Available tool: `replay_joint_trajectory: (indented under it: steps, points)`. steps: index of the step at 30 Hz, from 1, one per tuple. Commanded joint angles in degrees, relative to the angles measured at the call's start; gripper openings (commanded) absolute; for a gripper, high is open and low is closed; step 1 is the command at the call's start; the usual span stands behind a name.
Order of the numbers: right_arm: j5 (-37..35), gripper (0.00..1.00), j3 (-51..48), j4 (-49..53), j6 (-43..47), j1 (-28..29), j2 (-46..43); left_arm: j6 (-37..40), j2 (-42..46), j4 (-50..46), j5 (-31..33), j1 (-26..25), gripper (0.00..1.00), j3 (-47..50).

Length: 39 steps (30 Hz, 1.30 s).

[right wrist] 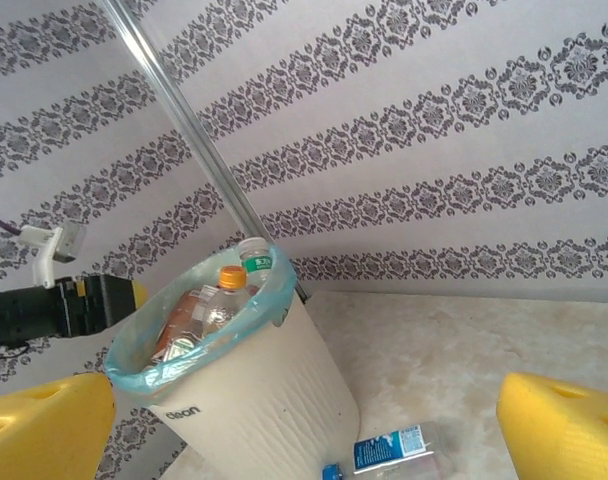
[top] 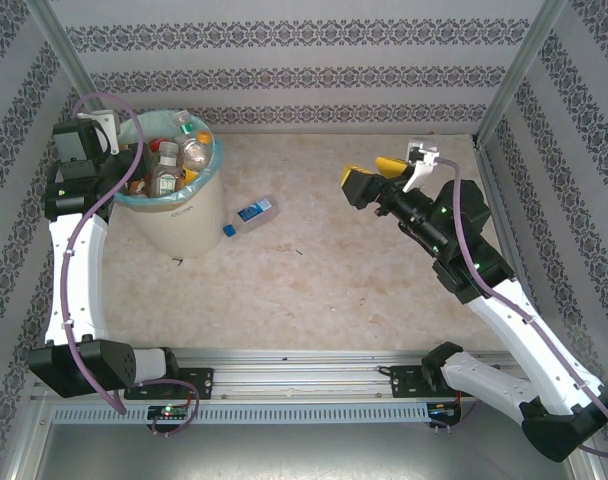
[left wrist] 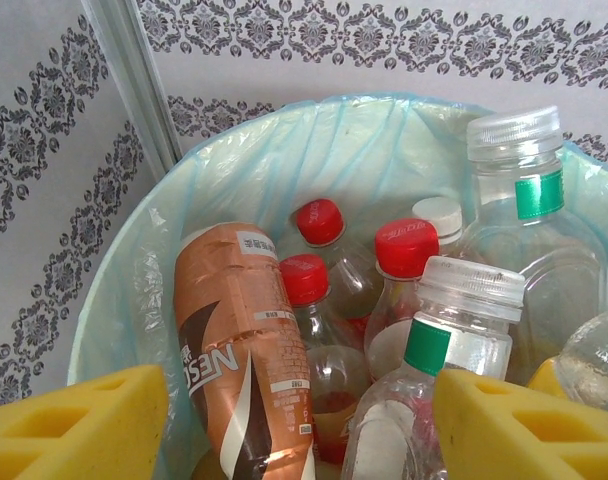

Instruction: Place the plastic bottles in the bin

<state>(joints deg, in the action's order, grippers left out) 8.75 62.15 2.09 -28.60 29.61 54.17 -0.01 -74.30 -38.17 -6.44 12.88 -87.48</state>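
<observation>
Here the left gripper [left wrist: 302, 410] hangs over the bin [top: 189, 222], its jaws spread apart with nothing between them. Many plastic bottles [left wrist: 324, 300] stand packed inside the bin. One clear bottle with a blue label [top: 252, 213] lies on the table [top: 334, 290], just beside the bin. The right gripper [top: 370, 172] is wide open and empty, well apart from this bottle.

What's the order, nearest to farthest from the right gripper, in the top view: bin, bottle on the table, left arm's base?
1. Bottle on the table, just left of the right gripper.
2. Bin, farther left.
3. Left arm's base, near-left corner.
</observation>
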Motion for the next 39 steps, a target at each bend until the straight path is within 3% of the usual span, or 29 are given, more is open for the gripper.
replay_joint_trajectory:
  steps: [1, 9, 15, 19, 25, 34, 39]
  points:
    - [1.58, 0.97, 2.93, 3.61, -0.08, -0.51, 3.38, -0.59, 0.68, 0.65, -0.92, 0.75, 0.69, 0.48]
    - [15.63, 0.96, 11.19, 7.81, 8.73, -0.26, 17.48, -3.86, 2.97, 0.95, -8.09, 0.27, 0.63, -0.37]
    - [23.00, 0.93, 20.60, 16.81, 31.59, 2.88, 32.15, -3.08, 7.22, 3.82, -14.94, -5.19, 0.62, 1.06]
    - [25.31, 0.98, 22.30, 15.77, 47.32, 3.46, 40.84, -1.23, 12.56, 10.87, -27.10, -7.57, 0.65, 6.49]
    - [28.49, 0.98, 35.32, 21.51, 59.48, 3.52, 58.62, -5.61, 17.87, 22.59, -39.90, -8.61, 0.66, 16.68]
    - [24.28, 0.98, 62.32, 41.12, 72.94, 4.04, 81.49, -6.22, 20.26, 22.97, -40.22, -11.45, 0.66, 21.62]
    - [21.03, 0.98, 76.47, 49.59, 75.60, 4.53, 91.64, -5.80, 20.98, 21.62, -39.95, -13.28, 0.65, 21.76]
